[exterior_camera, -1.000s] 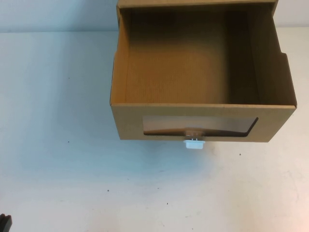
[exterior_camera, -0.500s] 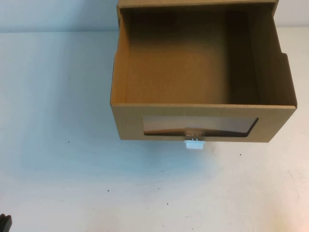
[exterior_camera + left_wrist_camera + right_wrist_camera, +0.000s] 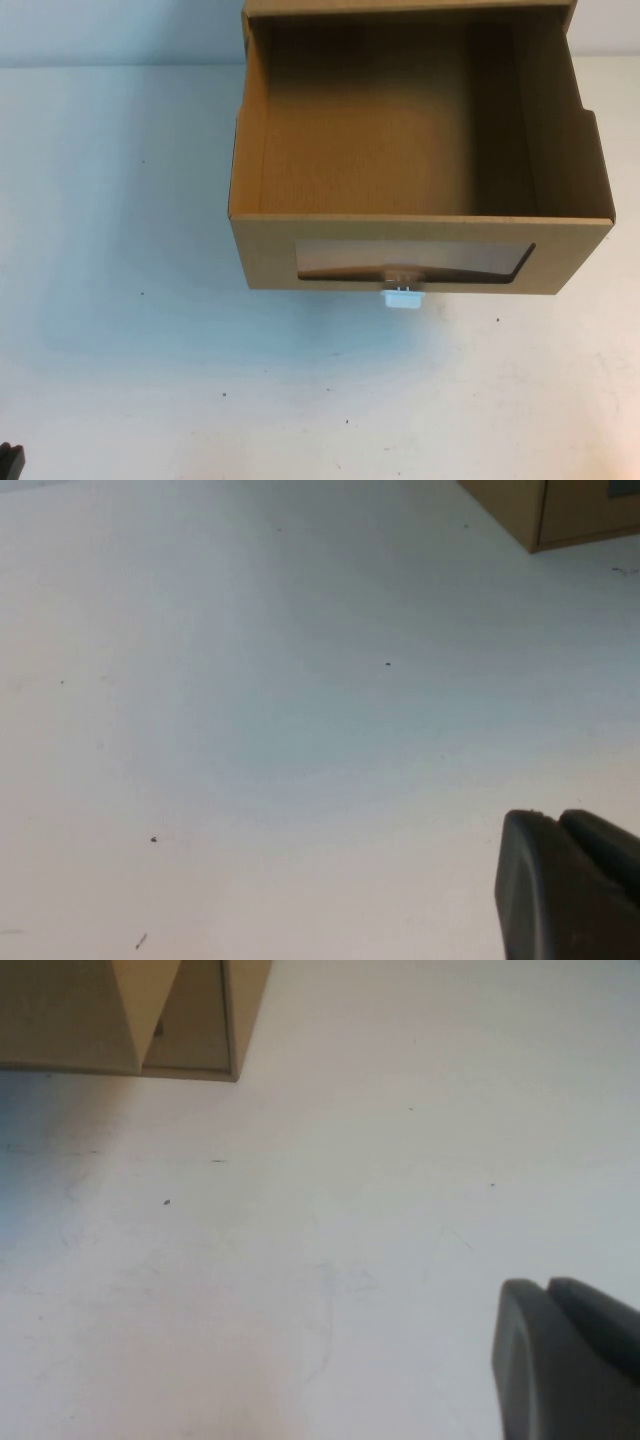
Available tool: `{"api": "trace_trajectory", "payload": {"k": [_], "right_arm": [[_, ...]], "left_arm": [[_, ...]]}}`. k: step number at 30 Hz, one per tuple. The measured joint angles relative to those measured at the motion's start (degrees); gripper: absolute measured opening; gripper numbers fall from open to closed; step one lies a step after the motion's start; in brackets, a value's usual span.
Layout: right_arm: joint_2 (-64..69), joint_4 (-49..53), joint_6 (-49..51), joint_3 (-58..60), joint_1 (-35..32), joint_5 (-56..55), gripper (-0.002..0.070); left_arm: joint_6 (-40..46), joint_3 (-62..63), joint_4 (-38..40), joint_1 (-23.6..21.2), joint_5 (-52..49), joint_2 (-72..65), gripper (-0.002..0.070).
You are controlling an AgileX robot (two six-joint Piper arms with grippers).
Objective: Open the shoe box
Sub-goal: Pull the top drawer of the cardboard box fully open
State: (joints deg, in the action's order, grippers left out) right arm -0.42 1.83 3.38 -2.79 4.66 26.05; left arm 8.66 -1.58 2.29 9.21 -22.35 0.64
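**Checking an open shoe box with both arms pulled back**

Looking down from the high camera, I count one shoe box (image 3: 420,250). It sits on the far right of the white table (image 3: 150,360), its top open and its inside bare. The near wall has one clear window (image 3: 415,258), and one small white tab (image 3: 403,298) pokes out under that wall. A strip of cardboard runs along the far edge. It may be the lid folded back, but I cannot tell. To my eye the opening is already done.

I judge the box to be light corrugated card. It looks stiff enough to hold its shape, but easy to dent, and likely to slide on this smooth top if pushed. If I had to grip it, I would take the white tab or the rim of the near wall, never the window film. The left gripper (image 3: 9,463) shows only as a dark sliver in the near left corner, well apart from the box. The right one is out of this view.

On the left wrist camera, the left gripper (image 3: 562,830) hangs over bare table. Its two dark fingers lie together, holding nothing. One corner of the box (image 3: 560,510) shows far off.

On the right wrist camera, the right gripper (image 3: 552,1300) is pressed together and empty. It too is over bare table, with one box corner (image 3: 60,1010) well away.
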Motion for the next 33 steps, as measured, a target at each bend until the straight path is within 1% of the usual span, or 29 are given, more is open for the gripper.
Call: {"api": "trace_trajectory", "payload": {"k": [5,12,33], "right_arm": [[0.0,-4.9,-2.5,3.2,-2.5,-0.8,-0.0014],[-0.1,-5.6,-2.6,4.0,-5.2,-1.8,-0.0013],[-0.1,-6.2,-2.6,4.1,-5.3,-2.2,-0.0014]], "left_arm": [[0.0,0.0,0.0,0.0,0.0,0.0,-0.0006],[0.0,0.0,0.0,0.0,0.0,0.0,-0.0006],[0.0,0.0,0.0,0.0,0.0,0.0,-0.0006]]}}
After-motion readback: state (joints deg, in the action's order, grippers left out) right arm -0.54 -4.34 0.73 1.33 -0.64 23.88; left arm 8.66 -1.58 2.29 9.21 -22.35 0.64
